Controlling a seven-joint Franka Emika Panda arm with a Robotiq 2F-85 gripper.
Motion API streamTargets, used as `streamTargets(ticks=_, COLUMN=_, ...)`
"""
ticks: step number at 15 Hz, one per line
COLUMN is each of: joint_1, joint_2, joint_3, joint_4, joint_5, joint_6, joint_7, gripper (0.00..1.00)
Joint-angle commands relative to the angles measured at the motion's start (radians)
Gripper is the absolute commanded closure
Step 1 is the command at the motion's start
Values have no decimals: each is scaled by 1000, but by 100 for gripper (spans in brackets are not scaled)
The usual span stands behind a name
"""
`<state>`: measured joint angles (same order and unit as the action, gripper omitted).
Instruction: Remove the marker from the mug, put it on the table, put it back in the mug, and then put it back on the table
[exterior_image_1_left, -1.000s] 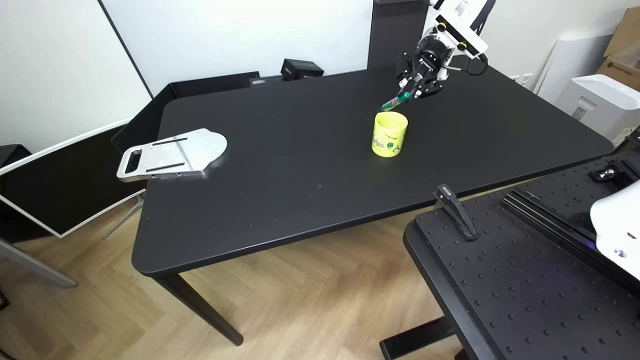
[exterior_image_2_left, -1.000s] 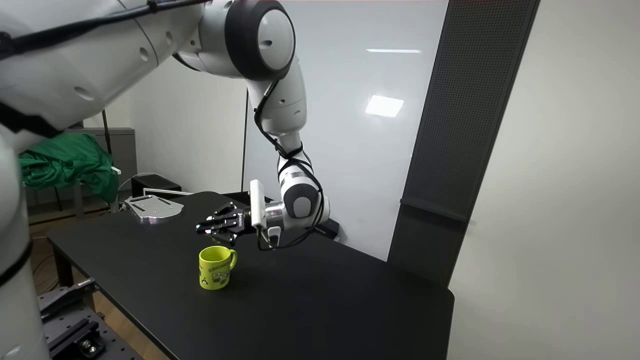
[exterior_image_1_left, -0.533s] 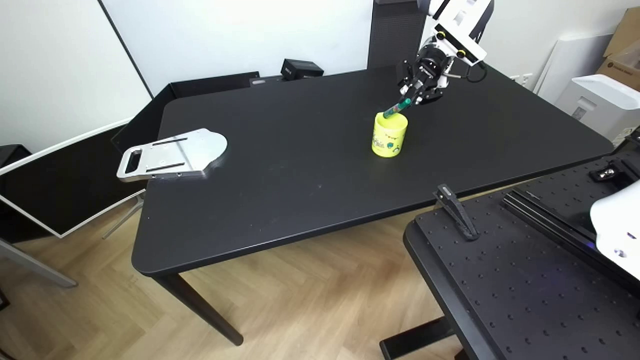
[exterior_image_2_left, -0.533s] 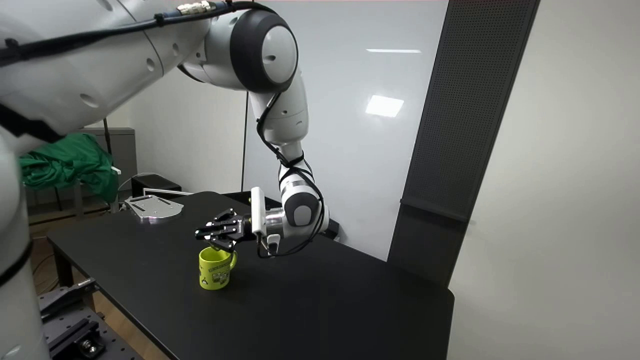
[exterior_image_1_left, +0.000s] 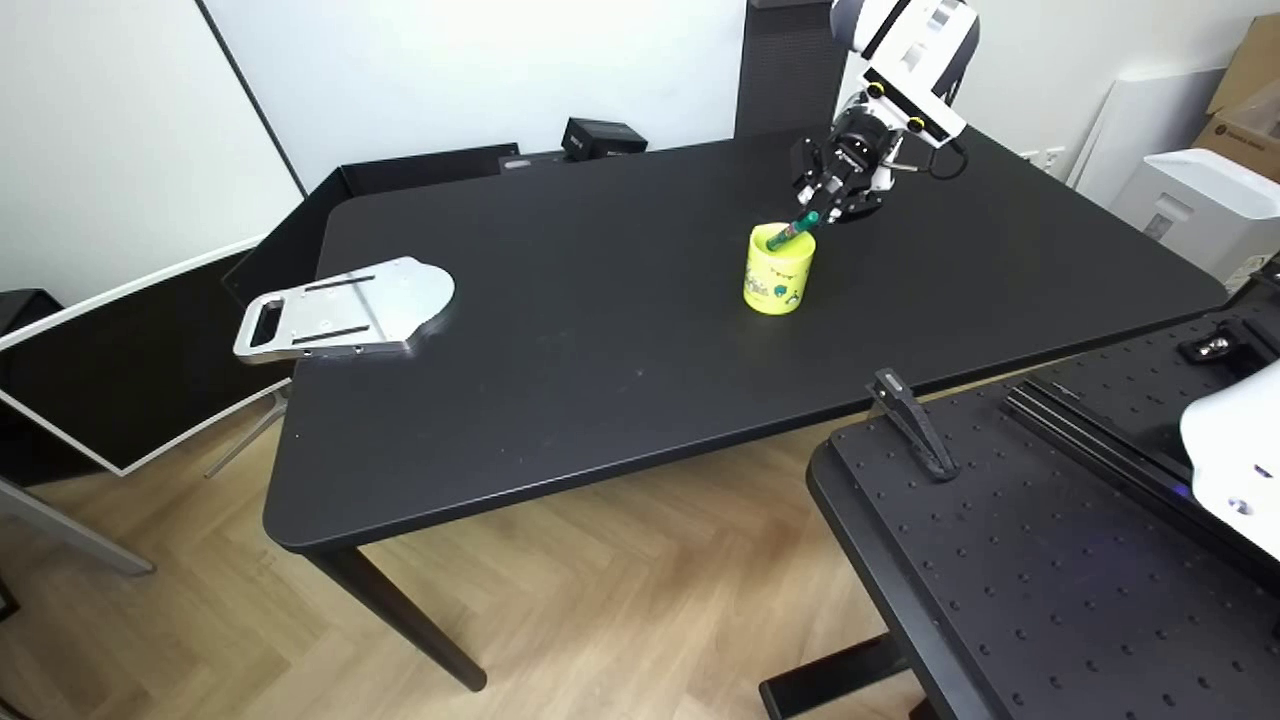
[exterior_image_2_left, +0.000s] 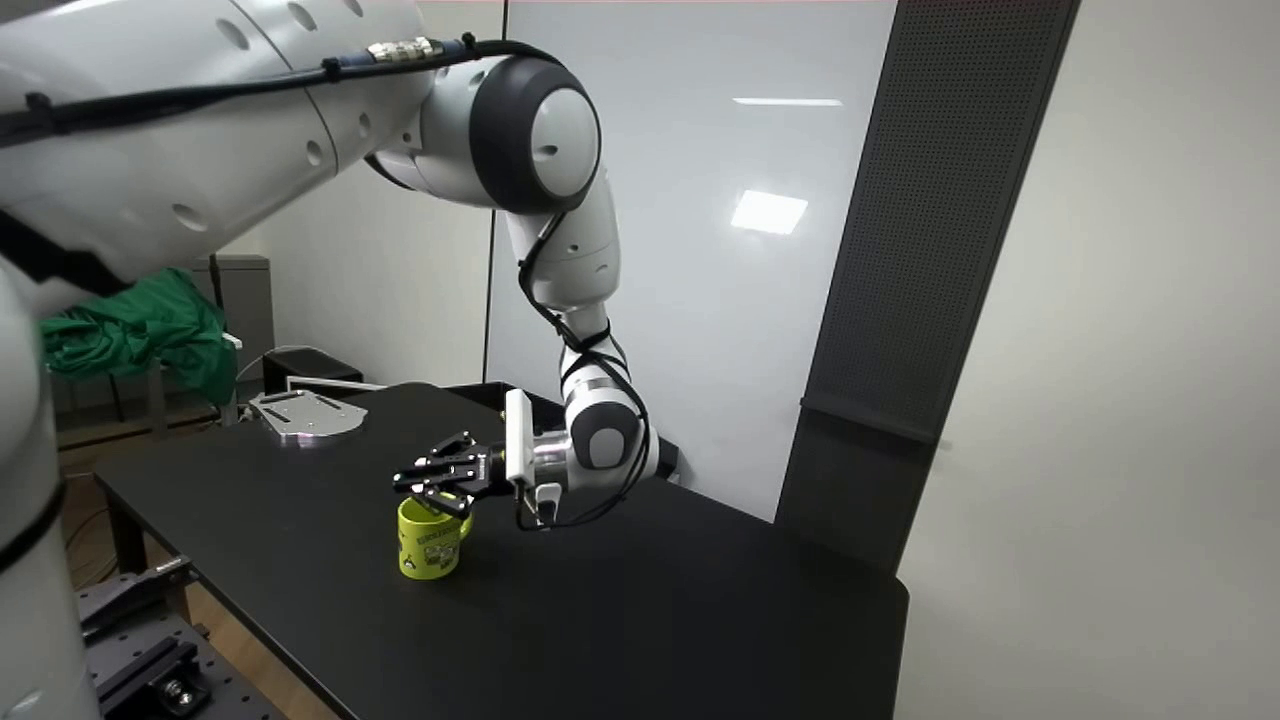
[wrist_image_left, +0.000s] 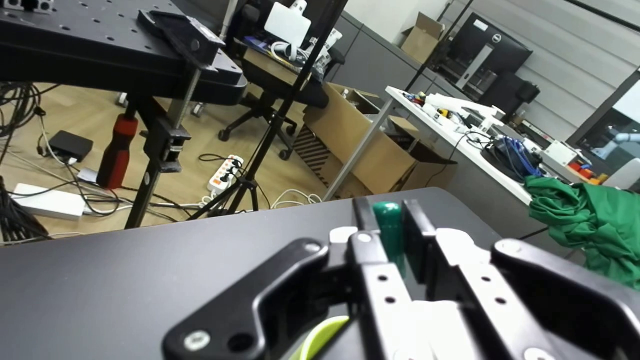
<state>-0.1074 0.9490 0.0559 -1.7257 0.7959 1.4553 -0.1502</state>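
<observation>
The green marker (exterior_image_1_left: 793, 231) leans at a slant, its lower end inside the mouth of the yellow-green mug (exterior_image_1_left: 778, 282). Around its upper end my gripper (wrist_image_left: 392, 215) is shut, one finger on each side of the green cap in the wrist view. The mug (exterior_image_2_left: 428, 548) stands upright on the black table (exterior_image_2_left: 640, 600), handle toward the arm in an exterior view. There the gripper (exterior_image_2_left: 402, 482) lies nearly level just above the rim and hides most of the marker. Only a curve of the mug's rim (wrist_image_left: 325, 334) shows in the wrist view, below the left finger.
A silver plate with a handle slot (exterior_image_1_left: 350, 305) lies at the table's far end from the arm. A black perforated bench (exterior_image_1_left: 1000, 560) with a clamp (exterior_image_1_left: 912, 425) adjoins the table edge. A small black box (exterior_image_1_left: 602, 138) sits behind the table.
My gripper has come down with the marker. The marker's lower end has passed from above the rim to inside the mug, which has stayed in place.
</observation>
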Motion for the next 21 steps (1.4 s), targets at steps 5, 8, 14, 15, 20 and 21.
streamTargets(ticks=5, joint_1=32, joint_2=39, joint_3=-9, joint_4=78, joint_5=-11, joint_6=-20, joint_7=42, gripper=29)
streamTargets(ticks=8, joint_1=48, joint_2=21, joint_3=-9, joint_4=76, joint_5=-44, joint_6=-9, joint_7=16, gripper=8)
streamTargets(ticks=14, joint_1=80, joint_2=-13, joint_3=-9, joint_4=67, joint_5=-120, joint_6=46, joint_7=-19, gripper=0)
streamTargets(ticks=15, joint_1=86, joint_2=-22, joint_3=-9, joint_4=61, joint_5=-140, joint_6=69, joint_7=-26, gripper=0)
streamTargets(ticks=20, joint_1=107, joint_2=-70, joint_3=12, joint_4=28, joint_5=-281, joint_6=185, joint_7=-113, gripper=0)
streamTargets(ticks=21, joint_1=109, joint_2=-80, joint_3=20, joint_4=22, joint_5=-317, joint_6=204, joint_7=-138, gripper=0)
